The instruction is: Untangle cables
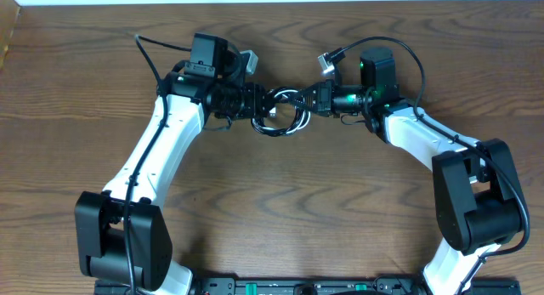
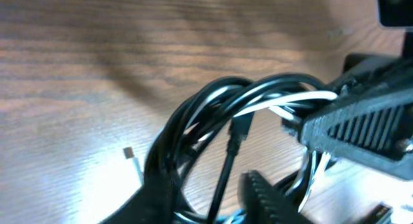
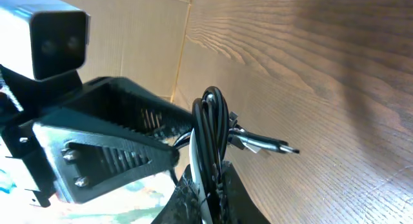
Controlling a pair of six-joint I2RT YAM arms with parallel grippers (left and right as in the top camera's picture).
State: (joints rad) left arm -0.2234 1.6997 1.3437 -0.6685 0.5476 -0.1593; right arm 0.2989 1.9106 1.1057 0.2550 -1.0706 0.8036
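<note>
Step in hand: I judge that I am closing my left gripper on the tangle (image 1: 280,112) that my right gripper holds above the brown wood-grain tabletop (image 1: 280,210). The left gripper (image 1: 257,104) and the right gripper (image 1: 313,99) face each other across it.
Technique: I would anchor one side and ease the other outward along the nine-to-three line, slowly, watching which loop tightens. If a strand cinches, I would slacken and feed a free plug end back through rather than pull harder.
Risk: jaws that only brush the loops may let them slide out, and a hard pull may lock the knot.
Left end effector: it sits at nine o'clock of the tangle, with its ribbed black fingers (image 2: 268,195) either side of the lower loops. I cannot tell whether they pinch the strands or merely flank them.
Dark strand: a thin, flexible, glossy black cord (image 2: 213,98), coiled in several loops between the two grippers, toward twelve o'clock of the table's middle.
Pale strand: a thin, flexible white cord (image 2: 303,96), threaded through the black loops and running toward three o'clock.
Plug ends: a small metal-tipped plug (image 3: 266,145) juts from the coil. A small pale plug (image 2: 129,153) hangs within the ring of the loops.
Right end effector: it sits at three o'clock of the tangle, clenched tight on the black cord, with the white cord caught alongside.
</note>
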